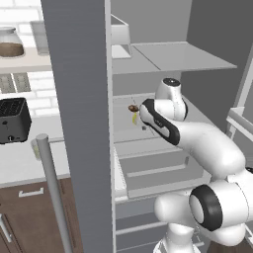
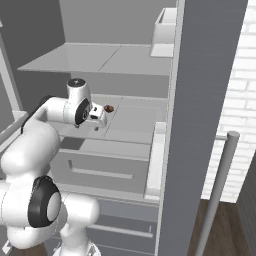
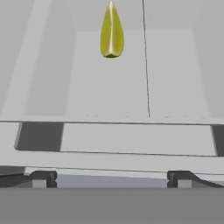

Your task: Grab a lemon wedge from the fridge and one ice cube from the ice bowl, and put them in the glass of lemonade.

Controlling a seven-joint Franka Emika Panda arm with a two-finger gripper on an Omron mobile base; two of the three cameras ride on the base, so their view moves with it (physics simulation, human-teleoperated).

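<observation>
The lemon wedge [image 3: 111, 33] lies on the middle shelf [image 3: 109, 83] of the open fridge [image 1: 84, 123], well back from the shelf's front lip and a little left of the thin seam that runs down the shelf in the hand view; from the left base view it shows as a small yellow sliver [image 1: 135, 118] just below a small brown round thing [image 1: 133, 107] on the same shelf. The tool [image 3: 111, 179] stands with its jaws spread as wide as they go and holds nothing; it hovers over the front lip of that shelf, short of the wedge and pointing at it. The wedge is a narrow, tapering piece, bright yellow-green, with a pale ridge down its middle and a blunt darker end toward the tool. It is likely very light and fairly soft, with a glossy skin that could slip, so a gentle pinch across its thick middle, one finger on each flat side, seems the safest hold; squeezing near the pointed tip would probably let it squirt out. The shelf is smooth, flat, matte pale grey, so the wedge may slide if nudged. The fridge door [image 2: 200, 110] is a plain grey slab with a long round silver bar handle [image 2: 217, 190]; the drawers below the shelf are hard-edged and boxy.
</observation>
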